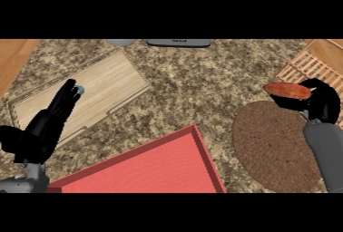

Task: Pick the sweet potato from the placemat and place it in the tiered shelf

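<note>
Your right hand [325, 105] is curled round the potato [288, 90] at the mat's [275, 149] edge by the shelf [309, 67], so the pick looks done and placing remains.

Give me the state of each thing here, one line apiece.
sweet potato: held, beside the tiered shelf, not in it
right robot hand: shut on the sweet potato
left robot hand: open, fingers straight, over the cutting board
placemat: flat on the counter
</note>
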Robot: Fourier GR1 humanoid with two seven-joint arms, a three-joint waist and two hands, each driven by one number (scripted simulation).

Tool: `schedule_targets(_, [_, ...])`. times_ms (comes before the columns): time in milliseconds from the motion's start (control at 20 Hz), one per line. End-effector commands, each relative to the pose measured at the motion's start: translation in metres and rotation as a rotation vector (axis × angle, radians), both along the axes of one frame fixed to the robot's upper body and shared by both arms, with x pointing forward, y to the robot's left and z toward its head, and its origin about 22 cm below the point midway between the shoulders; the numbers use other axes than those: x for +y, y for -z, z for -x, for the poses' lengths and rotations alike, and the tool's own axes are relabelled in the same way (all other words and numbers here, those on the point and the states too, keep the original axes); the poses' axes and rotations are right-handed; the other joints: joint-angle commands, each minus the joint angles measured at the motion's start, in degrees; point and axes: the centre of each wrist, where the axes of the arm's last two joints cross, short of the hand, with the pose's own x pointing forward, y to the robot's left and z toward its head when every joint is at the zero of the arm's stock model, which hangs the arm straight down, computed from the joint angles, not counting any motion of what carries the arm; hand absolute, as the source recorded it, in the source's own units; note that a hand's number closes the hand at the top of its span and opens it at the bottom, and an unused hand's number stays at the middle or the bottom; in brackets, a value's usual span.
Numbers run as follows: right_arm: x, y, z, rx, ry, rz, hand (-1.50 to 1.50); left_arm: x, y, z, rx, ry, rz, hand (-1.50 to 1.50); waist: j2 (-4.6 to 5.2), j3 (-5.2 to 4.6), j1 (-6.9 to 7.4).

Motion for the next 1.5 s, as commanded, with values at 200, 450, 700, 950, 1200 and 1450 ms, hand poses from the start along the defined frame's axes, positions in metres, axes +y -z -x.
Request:
schedule_targets(200, [0.042, -0.075, -0.062, -0.214, 0.357, 0.058, 1.5, -0.007, -0.002, -0.003, -0.004, 0.029, 0.001, 0.0, 0.29, 0.15, 2.39])
schedule_targets(450, [0.07, -0.138, -0.096, -0.208, 0.46, 0.095, 1.5, -0.009, 0.002, -0.005, 0.004, 0.03, 0.009, 0.0, 0.31, 0.42, 1.67])
schedule_targets(700, [0.114, -0.201, -0.117, -0.174, 0.575, 0.171, 1.5, 0.002, 0.0, 0.001, -0.001, 0.005, 0.018, 0.0, 0.35, 0.88, 1.2])
schedule_targets(950, [0.136, -0.25, -0.12, -0.242, 0.583, 0.148, 1.5, -0.004, -0.003, -0.001, 0.0, 0.008, 0.012, 0.0, 0.73, 1.2, -0.07])
schedule_targets(1200, [0.137, -0.286, -0.109, -0.708, 0.469, -0.198, 1.5, -0.015, -0.002, -0.005, -0.019, 0.022, 0.032, 0.0, 1.35, 1.46, 0.58])
schedule_targets(1450, [0.107, -0.276, -0.109, -0.755, 0.469, -0.194, 1.5, -0.005, -0.004, -0.009, -0.009, 0.018, 0.02, 0.0, 1.53, 1.38, 0.56])
